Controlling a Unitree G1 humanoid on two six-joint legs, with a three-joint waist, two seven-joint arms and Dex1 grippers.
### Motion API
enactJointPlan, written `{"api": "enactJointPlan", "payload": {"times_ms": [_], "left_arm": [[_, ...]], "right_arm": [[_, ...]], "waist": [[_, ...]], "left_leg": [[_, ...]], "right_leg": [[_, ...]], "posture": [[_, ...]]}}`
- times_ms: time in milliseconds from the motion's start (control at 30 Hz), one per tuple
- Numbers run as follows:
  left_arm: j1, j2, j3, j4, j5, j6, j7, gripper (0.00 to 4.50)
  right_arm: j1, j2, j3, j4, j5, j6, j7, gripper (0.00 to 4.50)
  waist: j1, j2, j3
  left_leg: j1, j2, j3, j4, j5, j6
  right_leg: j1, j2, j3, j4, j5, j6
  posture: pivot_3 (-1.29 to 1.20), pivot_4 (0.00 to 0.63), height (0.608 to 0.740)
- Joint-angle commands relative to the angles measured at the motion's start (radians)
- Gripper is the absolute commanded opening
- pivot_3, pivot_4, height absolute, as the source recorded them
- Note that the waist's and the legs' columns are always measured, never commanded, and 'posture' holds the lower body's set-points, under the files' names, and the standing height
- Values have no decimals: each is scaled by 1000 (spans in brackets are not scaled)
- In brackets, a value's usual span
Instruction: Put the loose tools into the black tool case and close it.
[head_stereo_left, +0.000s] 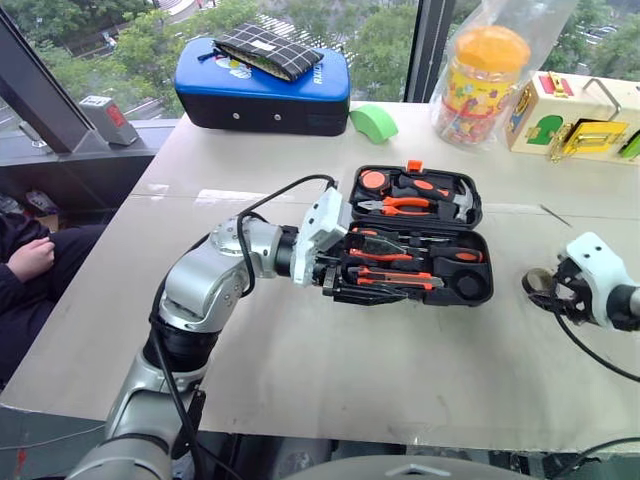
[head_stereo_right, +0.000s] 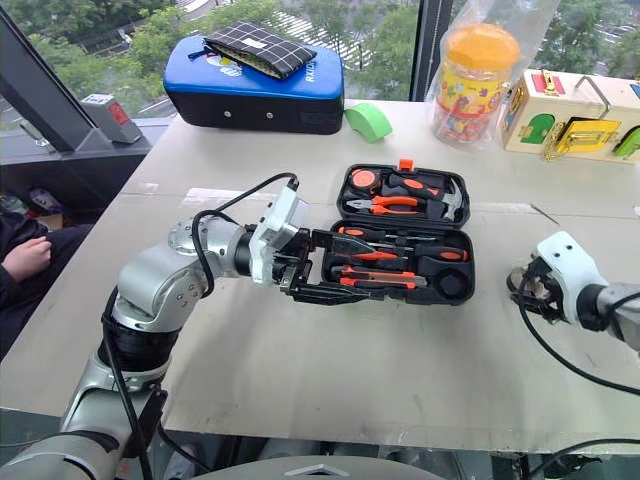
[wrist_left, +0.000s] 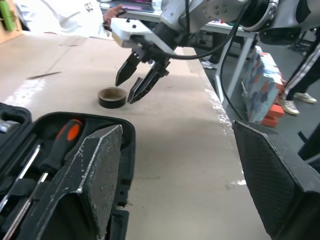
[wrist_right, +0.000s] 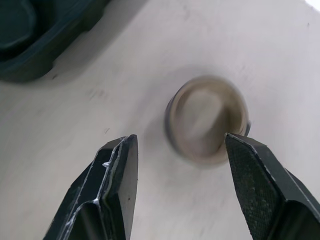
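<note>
The black tool case lies open in the middle of the table, lid folded back. Orange-and-black handled tools sit in the slots of its front half. My left gripper hovers at the case's front left corner, open with nothing between its fingers. The small black tape roll lies flat on the table to the right of the case. Just above it my right gripper points down, open, its fingertips close beside the roll and apart from it.
At the back stand a blue-topped case with a checked pouch on it, a green object, a bagged yellow jar and a wooden latch box. A person's hand rests beyond the table's left edge.
</note>
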Motion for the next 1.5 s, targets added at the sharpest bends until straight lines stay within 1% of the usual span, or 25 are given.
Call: {"api": "enactJointPlan", "payload": {"times_ms": [33,100,167,200,233,267,333,367,433,500,533,600,667,733,833,933,1067,1233,1500], "left_arm": [[14,4,15,-56,-13,-17,44,3610],[31,7,15,-70,-15,-18,61,3644],[44,12,16,-79,-15,-22,75,3644],[51,15,16,-81,-14,-26,79,3644],[58,16,16,-83,-13,-30,82,3644],[67,18,16,-84,-12,-35,86,3644],[82,21,13,-83,-9,-45,90,3644],[90,25,14,-83,-8,-48,91,3644],[115,46,22,-75,2,-69,77,3644],[150,82,37,-67,2,-94,53,3644],[166,97,48,-68,-9,-96,45,3644],[205,127,71,-70,-23,-113,27,3644],[235,151,87,-71,-25,-128,12,3644],[254,169,96,-72,-22,-142,7,3644],[264,176,95,-78,-19,-157,8,3644],[262,172,91,-87,-21,-156,22,3644],[272,172,90,-114,-24,-157,38,3644],[291,175,98,-135,-29,-153,60,3644],[295,166,88,-158,-31,-138,107,3644]], "right_arm": [[-80,-18,76,93,-52,-43,42,2510],[-121,-24,113,131,-56,-41,79,1887],[-147,-34,142,154,-62,-39,110,1029],[-157,-38,155,163,-69,-47,124,516],[-165,-40,164,171,-73,-54,137,142],[-172,-41,168,177,-76,-57,146,49],[-179,-47,168,177,-79,-62,165,49],[-175,-58,148,155,-68,-64,182,49],[-172,-79,94,53,-9,-25,220,49],[-191,-88,60,-103,92,52,261,49],[-209,-83,64,-162,124,90,260,49],[-247,-76,118,-256,154,147,247,49],[-305,-47,173,-290,165,204,214,49],[-352,-22,244,-287,137,216,184,49],[-366,-23,333,-259,80,188,165,49],[-369,-25,374,-238,61,175,171,49],[-368,-34,436,-194,22,152,191,49],[-389,-40,477,-135,-9,126,222,49],[-365,-102,480,-105,-26,80,311,49]], "waist": [[1,0,0],[1,0,0],[0,1,1],[0,1,1],[0,1,1],[0,1,1],[1,1,1],[2,1,1],[1,3,2],[-4,7,2],[-8,7,3],[-8,6,3],[-3,6,3],[2,5,4],[14,5,4],[22,4,4],[22,4,3],[19,2,2],[27,0,1]], "left_leg": [[0,0,0,0,0,0],[0,0,0,-1,0,0],[-1,0,0,-1,0,0],[-1,0,0,-1,0,0],[-1,0,0,-1,0,0],[-1,0,-1,-1,0,0],[-1,0,-1,-1,0,0],[-1,0,-1,-1,0,0],[-1,0,0,-1,0,0],[-2,0,0,-1,0,0],[-3,0,0,-1,0,0],[-3,3,-2,-2,0,0],[-3,3,-5,-2,0,0],[-4,3,-5,-2,0,0],[-7,-3,-5,-1,0,0],[-9,-7,-4,0,0,0],[-10,-7,-5,-1,0,0],[-9,-6,-4,-1,0,0],[-9,-7,-5,-1,0,0]], "right_leg": [[0,0,0,-1,0,0],[0,0,0,-1,0,0],[0,0,0,-2,0,0],[0,0,0,-2,0,0],[0,0,0,-2,0,0],[0,-1,0,-2,0,0],[0,-1,0,-2,0,0],[0,-1,0,-2,0,0],[0,-1,0,-2,0,0],[-2,-1,0,-2,0,0],[-3,-1,0,-2,0,0],[-3,-1,0,-2,0,0],[-3,-1,-1,-3,0,0],[-3,-3,-2,-3,0,0],[-5,-9,-4,-3,0,0],[-7,-14,-3,-4,1,0],[-9,-13,-4,-4,1,0],[-9,-12,-3,-3,1,0],[-9,-13,-5,-3,1,0]], "posture": [[0,150,740],[0,150,740],[0,150,740],[0,150,740],[0,150,740],[0,150,740],[0,150,740],[0,150,740],[0,150,740],[0,150,740],[0,150,740],[0,150,740],[0,150,740],[0,150,740],[0,150,740],[0,150,740],[0,150,740],[0,150,740],[0,150,740]]}}
